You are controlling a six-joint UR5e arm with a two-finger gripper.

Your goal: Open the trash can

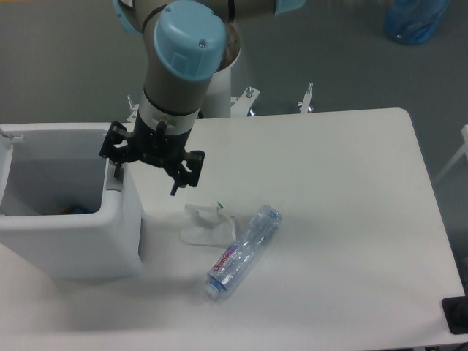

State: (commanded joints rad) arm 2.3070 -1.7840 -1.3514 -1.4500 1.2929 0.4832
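Observation:
The white trash can (69, 245) stands at the table's left edge. Its top stands open and the grey inside shows, with a small dark scrap at the bottom. The lid (6, 150) stands up at the far left, mostly cut off by the frame. A grey tab (114, 180) sits on the can's right rim. My gripper (146, 175) hangs over that right rim. Its black fingers are spread, one by the grey tab and one outside the can over the table. It holds nothing.
A clear plastic bottle (245, 251) lies on its side on the white table (351, 190) right of the can. A crumpled clear wrapper (207, 225) lies next to it. A blue bag (415, 18) sits on the floor at the far right.

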